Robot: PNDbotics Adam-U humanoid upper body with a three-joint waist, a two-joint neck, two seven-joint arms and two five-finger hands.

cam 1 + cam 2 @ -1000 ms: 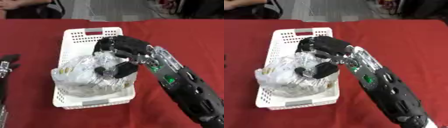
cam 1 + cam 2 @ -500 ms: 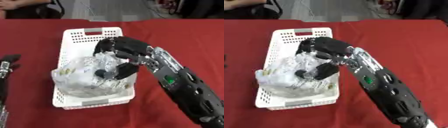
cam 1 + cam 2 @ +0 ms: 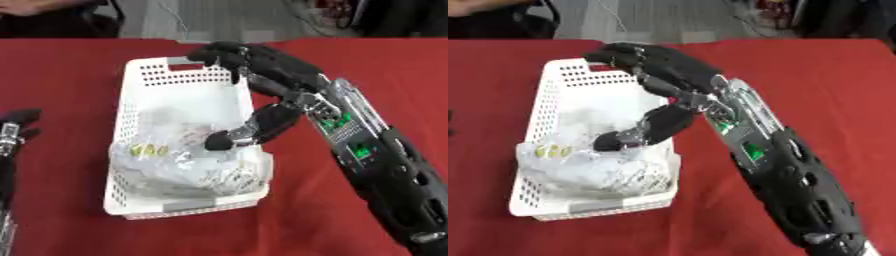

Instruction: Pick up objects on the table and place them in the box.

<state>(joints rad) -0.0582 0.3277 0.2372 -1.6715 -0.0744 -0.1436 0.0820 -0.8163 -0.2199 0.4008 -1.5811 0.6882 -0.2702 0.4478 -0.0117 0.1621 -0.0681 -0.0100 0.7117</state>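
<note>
Right hand (image 3: 262, 75) fingers spread, holding nothing, above white perforated plastic box (image 3: 140, 85); crinkled clear plastic bag (image 3: 188, 165) sits released at its near end.

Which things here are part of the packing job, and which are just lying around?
Part of the job:
white basket
clear plastic bag, lying in the basket
right hand, open over the basket

Just there:
left hand, idle at the left edge
red tablecloth

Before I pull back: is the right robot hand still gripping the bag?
No, the right robot hand is open above the clear bag in the basket.
</note>
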